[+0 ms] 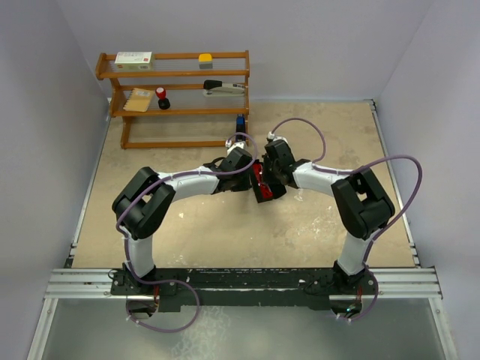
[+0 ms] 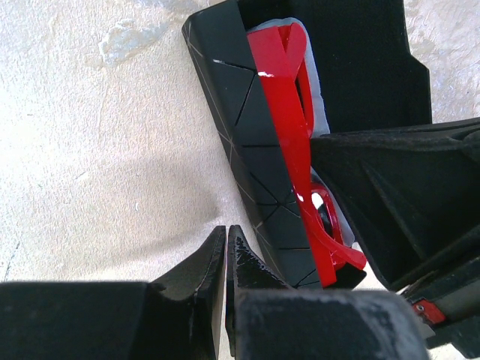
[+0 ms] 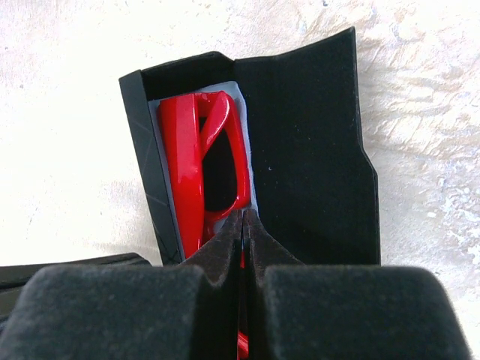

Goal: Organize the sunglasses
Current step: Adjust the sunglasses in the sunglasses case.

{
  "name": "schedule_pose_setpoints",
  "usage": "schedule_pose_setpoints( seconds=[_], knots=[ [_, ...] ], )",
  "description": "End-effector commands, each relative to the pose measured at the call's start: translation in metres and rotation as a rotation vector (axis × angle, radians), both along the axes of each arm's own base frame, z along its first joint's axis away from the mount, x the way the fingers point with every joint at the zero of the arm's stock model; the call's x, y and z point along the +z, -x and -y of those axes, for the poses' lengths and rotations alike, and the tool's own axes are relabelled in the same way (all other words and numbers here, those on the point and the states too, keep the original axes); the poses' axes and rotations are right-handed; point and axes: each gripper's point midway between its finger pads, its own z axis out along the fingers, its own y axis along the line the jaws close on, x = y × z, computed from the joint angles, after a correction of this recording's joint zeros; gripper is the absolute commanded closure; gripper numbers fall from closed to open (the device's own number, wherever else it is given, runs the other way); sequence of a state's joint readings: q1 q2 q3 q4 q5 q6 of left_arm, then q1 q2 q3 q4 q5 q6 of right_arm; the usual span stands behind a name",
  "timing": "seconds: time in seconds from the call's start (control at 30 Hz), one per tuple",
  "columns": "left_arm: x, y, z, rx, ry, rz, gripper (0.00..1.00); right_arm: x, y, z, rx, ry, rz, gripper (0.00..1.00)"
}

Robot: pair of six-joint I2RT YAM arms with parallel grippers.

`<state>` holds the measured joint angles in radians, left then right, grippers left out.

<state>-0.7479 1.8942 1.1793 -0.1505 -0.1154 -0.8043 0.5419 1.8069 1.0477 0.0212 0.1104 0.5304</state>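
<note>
The red sunglasses (image 3: 187, 157) lie on edge inside the open black case (image 3: 307, 150), on a light blue cloth (image 3: 241, 97). My right gripper (image 3: 244, 215) is shut at the glasses' lens rim, and red shows in the thin slit between its fingers. My left gripper (image 2: 226, 232) is shut and empty, just beside the case's outer wall (image 2: 247, 127), over the bare table. In the left wrist view the sunglasses (image 2: 289, 112) show with the right gripper's black fingers (image 2: 375, 202) over them. From above, both grippers meet at the case (image 1: 264, 192) in the table's middle.
A wooden shelf (image 1: 180, 94) stands at the back left, holding a white box (image 1: 133, 60), a yellow item (image 1: 205, 58), a stapler (image 1: 223, 88) and small things. A blue object (image 1: 240, 120) stands at its right foot. White walls close in both sides.
</note>
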Motion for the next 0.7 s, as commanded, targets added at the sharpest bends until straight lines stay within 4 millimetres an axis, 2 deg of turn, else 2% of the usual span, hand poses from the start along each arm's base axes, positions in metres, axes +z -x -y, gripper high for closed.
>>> schedule_pose_setpoints(
  seconds=[0.0,0.17,0.3,0.57,0.67],
  knots=[
    [0.024,-0.008,0.011,-0.005,0.048,0.05,1.0,0.013,-0.017,-0.01,0.012,-0.029,0.052,1.0],
    [0.022,-0.008,0.011,-0.005,0.048,0.046,1.0,0.014,-0.015,-0.01,0.014,-0.032,0.047,1.0],
    [0.023,-0.008,0.01,-0.004,0.048,0.048,1.0,0.023,-0.013,-0.006,0.01,-0.031,0.067,1.0],
    [0.023,-0.006,0.009,-0.003,0.049,0.046,1.0,0.003,-0.007,-0.016,0.043,-0.058,0.01,1.0],
    [0.023,-0.005,0.006,0.001,0.043,0.048,1.0,0.003,-0.007,-0.016,0.042,-0.063,0.012,1.0]
  ],
)
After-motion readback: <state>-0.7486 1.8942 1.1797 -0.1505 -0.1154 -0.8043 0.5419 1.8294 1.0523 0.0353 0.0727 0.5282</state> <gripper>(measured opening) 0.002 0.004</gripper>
